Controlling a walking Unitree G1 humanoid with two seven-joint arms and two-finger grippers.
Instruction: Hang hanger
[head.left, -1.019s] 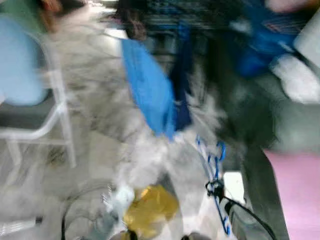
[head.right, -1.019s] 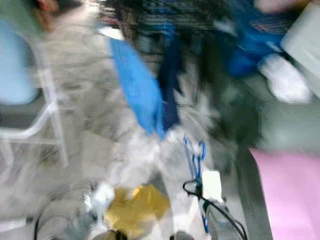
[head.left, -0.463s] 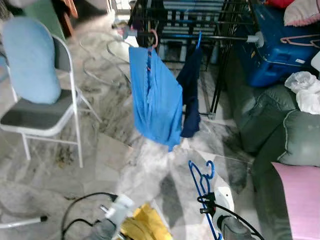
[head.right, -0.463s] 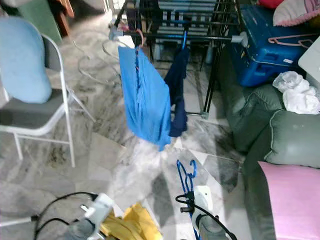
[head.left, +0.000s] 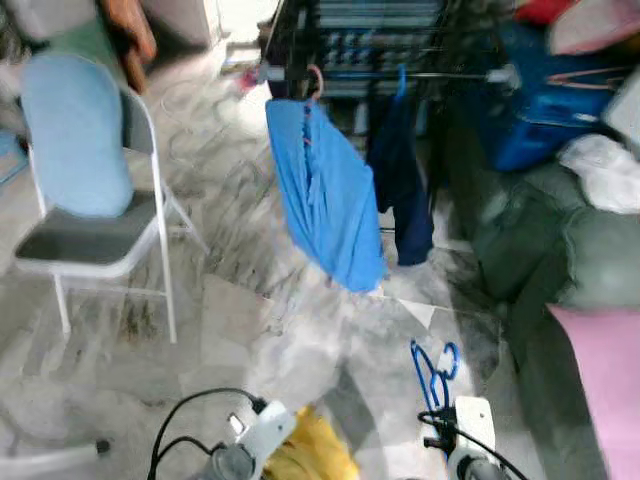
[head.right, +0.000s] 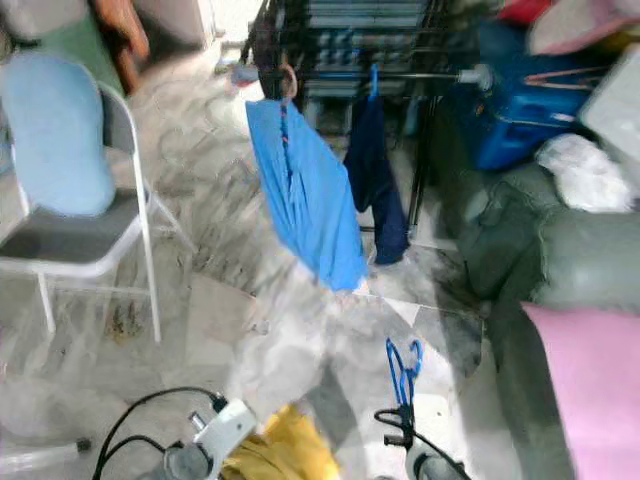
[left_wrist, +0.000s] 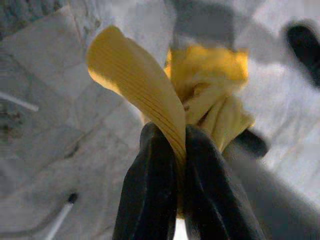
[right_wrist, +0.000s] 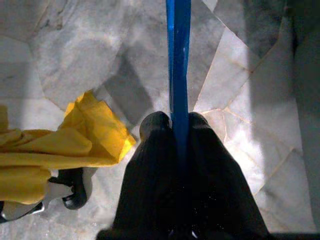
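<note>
My right gripper (right_wrist: 173, 122) is shut on a blue plastic hanger (right_wrist: 178, 60), which stands up from it low in the head views (head.left: 432, 372) with its hook uppermost. My left gripper (left_wrist: 172, 132) is shut on a fold of yellow garment (left_wrist: 150, 95), which bunches at the lower edge of the head view (head.left: 312, 458). Ahead stands a black drying rack whose rail (head.left: 430, 76) carries a bright blue shirt (head.left: 325, 200) on a pink hanger and a navy garment (head.left: 400, 185) on a blue hanger.
A white folding chair (head.left: 95, 245) with a pale blue cushion stands at the left. A green sofa (head.left: 570, 260) with a pink cushion (head.left: 612, 385) and a white cloth (head.left: 605, 170) lines the right. A blue case (head.left: 540, 115) sits behind it. A black cable (head.left: 185, 425) loops from my left arm above the marble floor.
The whole picture has shifted with the camera and gone from heavy blur to a milder one. Both grippers keep their hold on the hanger and the yellow garment.
</note>
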